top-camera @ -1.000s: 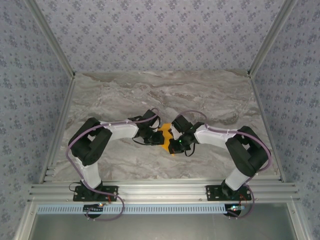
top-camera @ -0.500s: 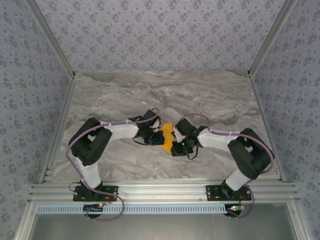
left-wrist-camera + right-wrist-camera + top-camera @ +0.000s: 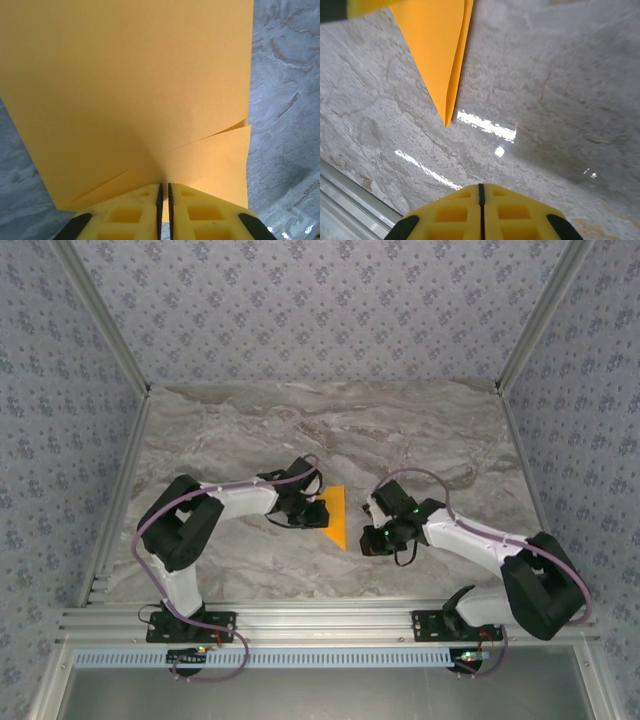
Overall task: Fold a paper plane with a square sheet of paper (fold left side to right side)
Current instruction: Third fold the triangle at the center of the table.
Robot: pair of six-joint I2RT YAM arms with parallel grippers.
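Note:
The orange-yellow paper [image 3: 337,516] is folded into a narrow pointed shape on the marble table [image 3: 420,440], its tip toward the front edge. My left gripper [image 3: 318,510] holds its left side. In the left wrist view the yellow jaws [image 3: 165,186] are shut on the paper [image 3: 130,85], which spreads ahead with a diagonal crease and overlapping layers. My right gripper [image 3: 368,543] sits to the right of the paper, apart from it. In the right wrist view its jaws [image 3: 481,186] are shut with nothing between them, and the paper's pointed tip [image 3: 437,45] lies ahead at upper left.
An aluminium rail [image 3: 320,620] runs along the table's front edge, well in front of both grippers. Patterned walls [image 3: 320,310] enclose the back and sides. Bare marble stretches behind and to the right of the paper.
My right gripper has let go of the paper and drawn back to the right and toward the front. The paper now lies flatter and more exposed. The left gripper has stayed put.

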